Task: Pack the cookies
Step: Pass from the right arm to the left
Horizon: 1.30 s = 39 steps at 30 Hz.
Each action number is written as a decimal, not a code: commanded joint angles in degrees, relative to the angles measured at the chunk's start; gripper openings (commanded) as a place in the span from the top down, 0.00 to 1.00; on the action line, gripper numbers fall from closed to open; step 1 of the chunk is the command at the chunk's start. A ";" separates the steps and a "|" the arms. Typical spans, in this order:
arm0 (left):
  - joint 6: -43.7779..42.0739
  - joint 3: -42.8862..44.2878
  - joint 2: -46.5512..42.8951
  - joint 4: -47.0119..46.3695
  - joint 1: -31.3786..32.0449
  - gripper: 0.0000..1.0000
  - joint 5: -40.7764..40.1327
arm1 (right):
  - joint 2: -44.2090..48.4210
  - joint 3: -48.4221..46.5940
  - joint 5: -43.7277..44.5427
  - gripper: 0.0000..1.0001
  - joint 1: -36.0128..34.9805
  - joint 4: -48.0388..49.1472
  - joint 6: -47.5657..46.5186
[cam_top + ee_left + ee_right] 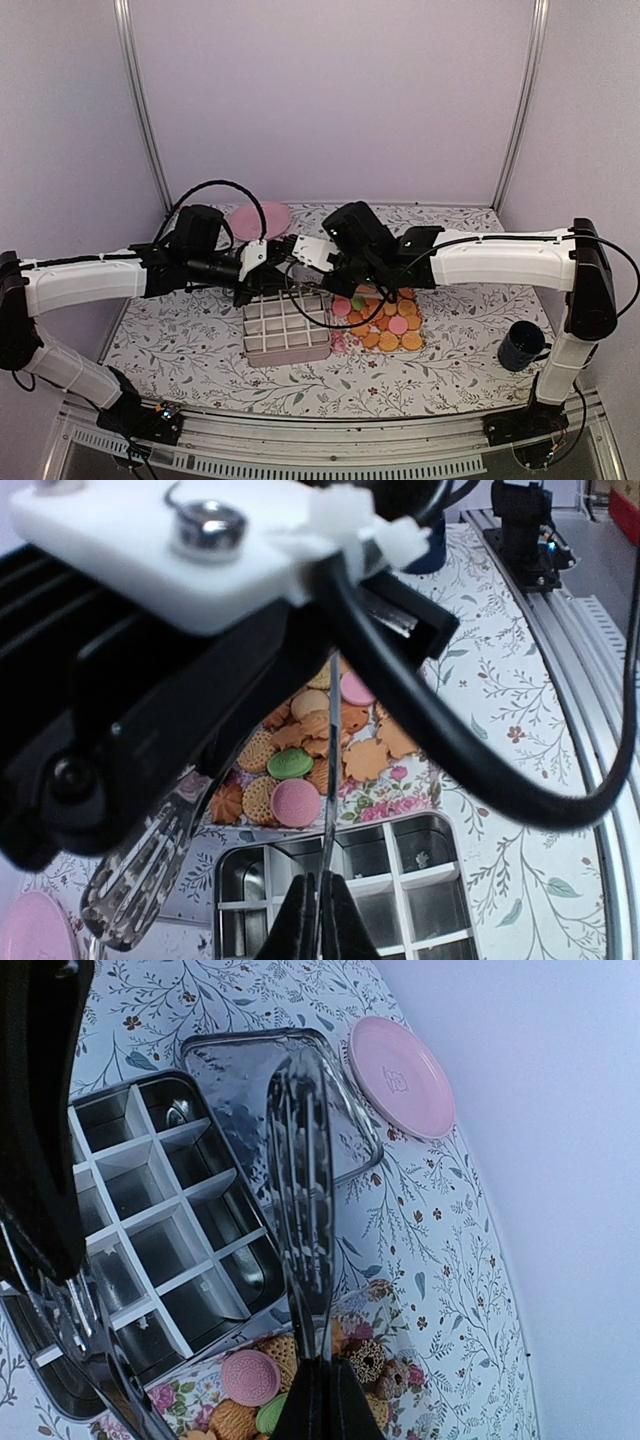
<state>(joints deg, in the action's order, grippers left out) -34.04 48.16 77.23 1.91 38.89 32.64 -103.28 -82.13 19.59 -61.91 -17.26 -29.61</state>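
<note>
- Pinching a thin metal strip (328, 780) seen edge-on, the left gripper (321, 905) sits at the bottom centre of its wrist view. Its dark fingers are drawn together, with only the strip between them.
- The right gripper (316, 1400), at the bottom centre of its own view, is clamped on the handle of a slotted utensil (298, 1160). The polished, ribbed head of the utensil rises toward the top of the frame. I cannot tell whether the strip and the utensil belong to one tool.
- In the overhead view both grippers meet at the centre of the frame, above the far side of the tin (288, 356).
- The tin is rectangular with rounded corners and shiny metal walls, and white card dividers split it into a grid of square cells. Its mirror-bright lid (240, 1070) lies flat just beyond it.
- The cookies (385, 320) lie just right of the tin in the overhead view, clustered on a rose-printed napkin (385, 798). Most are golden, some scalloped and some waffle-patterned. There are also smooth pink discs, one green disc and a few dark brown ones.
- A glossy pink plate (262, 217) sits at upper centre, beyond the lid.
- A dark mug (520, 347) stands at lower right, well apart from the cookies.
- A pale tablecloth (450, 370) printed with leafy sprigs covers the table.
- Plain lavender walls (330, 90) enclose the space, framed by slanted metal posts (140, 110).
</note>
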 commanded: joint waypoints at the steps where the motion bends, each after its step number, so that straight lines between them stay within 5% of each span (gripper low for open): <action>1: -0.17 1.59 0.83 0.84 0.57 0.95 -1.50 | 1.17 -1.68 0.06 1.00 -0.49 3.74 -0.11; 8: -1.80 4.53 2.76 2.19 0.48 1.00 -1.26 | 0.73 -3.21 0.11 0.97 -0.49 3.45 -1.08; 15: 5.88 5.10 2.38 -1.57 -2.13 1.00 3.32 | 4.90 -2.93 -2.69 0.46 2.43 7.46 3.27; 20: 25.57 5.70 3.46 -16.20 -8.09 1.00 8.66 | 15.00 3.09 -12.77 0.01 11.06 16.11 16.51; 23: 43.77 2.16 3.58 -35.74 -11.84 1.00 10.79 | 21.73 8.22 -21.60 0.01 17.57 21.66 25.08; 31: 53.13 3.18 0.78 -35.50 -11.12 1.00 8.80 | 32.26 24.98 -40.27 0.01 27.11 39.07 44.53; 39: 58.89 5.55 0.13 -39.36 -9.11 1.00 12.66 | 28.67 32.72 -55.36 0.01 29.03 61.85 54.38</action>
<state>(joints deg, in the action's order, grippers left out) 20.23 51.24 78.76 -31.83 28.67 41.54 -72.25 -49.78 -24.86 -33.26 29.63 17.47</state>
